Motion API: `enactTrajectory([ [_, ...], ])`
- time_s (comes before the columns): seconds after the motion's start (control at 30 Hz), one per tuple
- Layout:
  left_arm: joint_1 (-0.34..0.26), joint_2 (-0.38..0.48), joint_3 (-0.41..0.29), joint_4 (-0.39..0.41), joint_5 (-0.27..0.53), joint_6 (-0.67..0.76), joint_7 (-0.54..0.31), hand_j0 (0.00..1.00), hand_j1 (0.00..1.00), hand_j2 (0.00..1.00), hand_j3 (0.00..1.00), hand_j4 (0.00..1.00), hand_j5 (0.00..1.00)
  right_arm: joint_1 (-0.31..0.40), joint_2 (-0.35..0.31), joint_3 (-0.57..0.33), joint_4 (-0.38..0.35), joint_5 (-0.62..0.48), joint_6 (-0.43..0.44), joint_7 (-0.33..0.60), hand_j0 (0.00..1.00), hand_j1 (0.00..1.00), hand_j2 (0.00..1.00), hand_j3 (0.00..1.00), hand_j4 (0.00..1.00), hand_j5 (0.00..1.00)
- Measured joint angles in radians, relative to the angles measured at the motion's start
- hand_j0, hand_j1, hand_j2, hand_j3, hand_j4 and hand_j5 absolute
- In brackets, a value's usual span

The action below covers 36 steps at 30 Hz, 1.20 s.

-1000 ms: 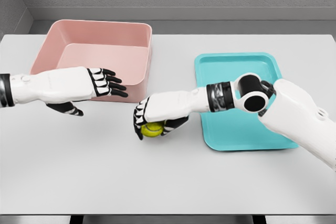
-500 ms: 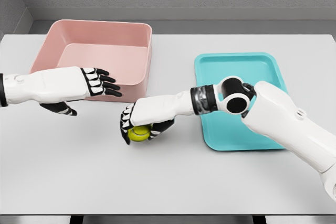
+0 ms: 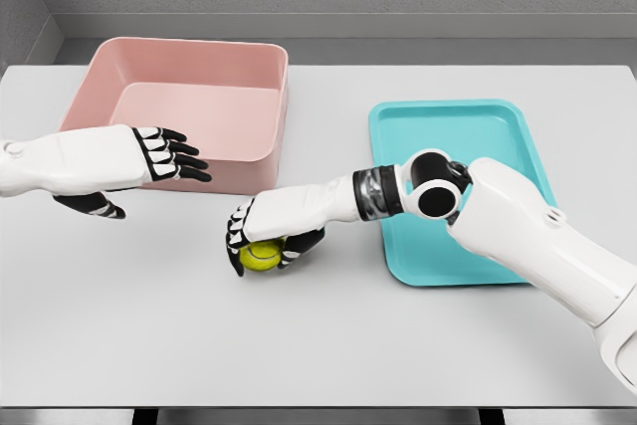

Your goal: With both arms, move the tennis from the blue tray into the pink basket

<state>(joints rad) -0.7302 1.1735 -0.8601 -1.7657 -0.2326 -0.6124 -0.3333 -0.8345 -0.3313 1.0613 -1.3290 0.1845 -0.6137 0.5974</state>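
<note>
A yellow-green tennis ball [image 3: 261,256] sits low over the white table, with my right hand [image 3: 261,242] curled over it from above and shut on it. This is left of the blue tray [image 3: 478,136] and in front of the pink basket [image 3: 189,57], near its front right corner. My left hand [image 3: 149,168] hovers in front of the basket's front wall, fingers stretched out flat and holding nothing, roughly a hand's length left of the ball.
The tray lies right of centre, and my right forearm [image 3: 518,226] crosses its middle and front right part. The basket stands at the back left of the table [image 3: 328,345].
My right hand has carried the ball left, away from the tray, slowing over the last half second. My left hand has drawn back to the left.
</note>
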Motion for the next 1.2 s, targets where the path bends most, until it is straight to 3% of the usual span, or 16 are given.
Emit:
enactTrajectory([
  [0.33, -0.002, 0.0, 0.0, 0.0, 0.001, 0.0, 0.0, 1.0, 1.0, 1.0, 1.0, 1.0, 1.0, 0.0, 0.027, 0.01, 0.035, 0.008, 0.0, -0.002, 0.5, 0.5, 0.5, 0.5, 0.5, 0.5],
  [0.4, 0.0, 0.0, 0.0, 0.0, 0.001, 0.0, 0.0, 1.0, 1.0, 1.0, 1.0, 1.0, 1.0, 0.0, 0.028, 0.009, 0.039, 0.01, 0.0, -0.002, 0.55, 0.55, 0.55, 0.55, 0.55, 0.55],
  [0.53, -0.002, 0.0, 0.0, 0.0, 0.0, 0.0, 0.0, 1.0, 1.0, 1.0, 1.0, 1.0, 1.0, 0.002, 0.027, 0.007, 0.041, 0.011, 0.0, -0.004, 0.86, 0.86, 0.86, 0.86, 0.86, 0.86],
  [0.63, -0.002, -0.001, 0.0, 0.0, 0.0, 0.0, 0.0, 1.0, 1.0, 1.0, 1.0, 1.0, 1.0, 0.002, 0.027, 0.005, 0.042, 0.011, 0.0, -0.005, 0.91, 0.91, 0.91, 0.91, 0.91, 0.91],
  [0.93, -0.002, 0.0, 0.001, 0.0, 0.0, 0.0, 0.0, 1.0, 1.0, 1.0, 1.0, 1.0, 1.0, 0.003, 0.026, 0.003, 0.042, 0.012, 0.0, -0.006, 0.93, 0.93, 0.93, 0.93, 0.93, 0.93],
  [1.0, -0.003, 0.002, 0.003, 0.0, 0.001, 0.0, 0.0, 1.0, 1.0, 1.0, 1.0, 1.0, 1.0, 0.002, 0.022, 0.002, 0.039, 0.012, 0.0, -0.005, 1.0, 1.0, 1.0, 1.0, 1.0, 1.0],
  [1.2, -0.006, 0.007, 0.008, 0.0, 0.0, 0.0, 0.0, 1.0, 1.0, 1.0, 1.0, 1.0, 1.0, -0.002, -0.02, -0.007, 0.013, 0.01, 0.0, -0.005, 1.0, 1.0, 1.0, 1.0, 1.0, 1.0],
])
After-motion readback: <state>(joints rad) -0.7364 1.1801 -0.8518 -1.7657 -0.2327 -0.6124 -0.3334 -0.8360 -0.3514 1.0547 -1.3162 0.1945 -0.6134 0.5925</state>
